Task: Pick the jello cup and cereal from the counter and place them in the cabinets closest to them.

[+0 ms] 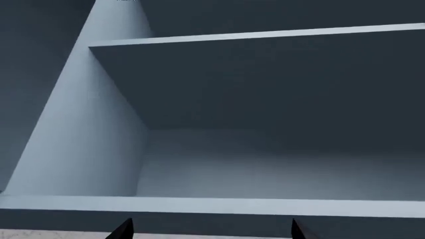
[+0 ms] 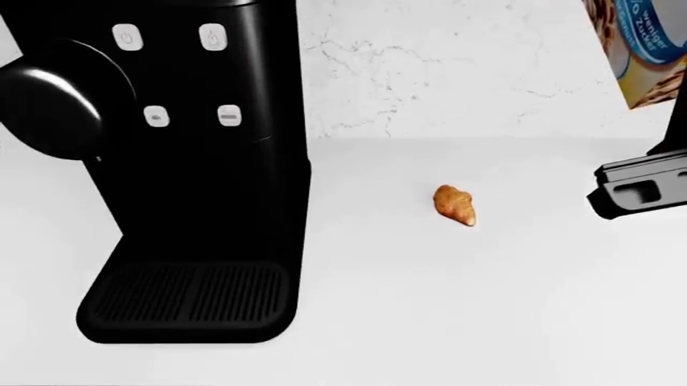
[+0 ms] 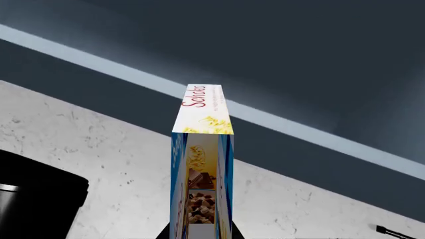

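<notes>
Right gripper (image 3: 199, 234) is clamping the cereal box (image 3: 201, 169), holding it upright and lifted off the counter (image 2: 451, 305); in the right wrist view the box's narrow side is facing the camera, rising in front of the marbled backsplash (image 3: 99, 164) and the dark underside of a cabinet (image 3: 279, 59) with a pale front edge. In the head view the box's lower corner (image 2: 644, 48) is showing at top right above part of the right arm (image 2: 639, 185). Left gripper (image 1: 212, 231) is standing spread and holding nothing, only two dark fingertips (image 1: 123, 229) showing, pointing into an open blue-grey cabinet with a shelf (image 1: 265, 37). A black coffee machine (image 2: 183, 161) is sitting on the counter at left, a small croissant (image 2: 454, 205) lying well apart to its right. Jello cup is not showing in any view.
</notes>
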`<state>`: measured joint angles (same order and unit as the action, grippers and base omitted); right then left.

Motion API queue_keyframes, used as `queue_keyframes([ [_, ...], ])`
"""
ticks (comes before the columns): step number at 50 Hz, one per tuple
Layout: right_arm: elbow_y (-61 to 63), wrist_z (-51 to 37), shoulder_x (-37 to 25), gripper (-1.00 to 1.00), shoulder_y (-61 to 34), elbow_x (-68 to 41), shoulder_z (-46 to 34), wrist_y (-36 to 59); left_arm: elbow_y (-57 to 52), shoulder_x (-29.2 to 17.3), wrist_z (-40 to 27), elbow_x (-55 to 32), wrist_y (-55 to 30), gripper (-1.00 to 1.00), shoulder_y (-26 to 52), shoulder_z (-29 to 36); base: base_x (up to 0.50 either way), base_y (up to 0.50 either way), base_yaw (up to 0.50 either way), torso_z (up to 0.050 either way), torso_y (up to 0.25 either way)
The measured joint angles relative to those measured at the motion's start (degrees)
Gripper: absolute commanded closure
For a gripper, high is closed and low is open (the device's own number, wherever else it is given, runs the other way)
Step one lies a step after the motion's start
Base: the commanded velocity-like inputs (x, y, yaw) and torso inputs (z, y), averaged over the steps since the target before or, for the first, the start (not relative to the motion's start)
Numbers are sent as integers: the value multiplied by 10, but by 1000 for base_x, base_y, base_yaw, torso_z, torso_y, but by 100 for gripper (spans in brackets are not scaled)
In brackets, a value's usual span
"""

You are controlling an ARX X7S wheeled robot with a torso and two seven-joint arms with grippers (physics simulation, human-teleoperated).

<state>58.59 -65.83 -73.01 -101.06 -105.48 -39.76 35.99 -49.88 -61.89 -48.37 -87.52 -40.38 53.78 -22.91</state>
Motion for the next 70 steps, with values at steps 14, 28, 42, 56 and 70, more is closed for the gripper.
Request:
queue_keyframes([
  [14, -2, 0, 2, 100, -5, -11, 12, 2, -1, -2, 1, 1, -1, -100, 1, 2, 398, 75, 0, 0, 0],
  [28, 4, -51, 14, 100, -51, -96, 75, -2, -2, 2, 2, 5, -1, -100, 2, 10, 32, 0, -4, 0, 0],
  [42, -72, -133, 85, 100, -185, -182, 82, 43, -5, 12, 2, 13, 1, -100, 4, 23, 32, 0, -1, 0, 0],
  [56, -212, -151, 185, 100, -279, -164, 54, 86, -4, 11, -5, 7, 4, -100, 25, 40, 33, 0, 0, 0, 1],
  [70, -348, -118, 312, 100, -321, -62, 109, 199, -3, 8, -12, 0, 6, -100, 49, 57, 34, 0, 0, 0, 0],
])
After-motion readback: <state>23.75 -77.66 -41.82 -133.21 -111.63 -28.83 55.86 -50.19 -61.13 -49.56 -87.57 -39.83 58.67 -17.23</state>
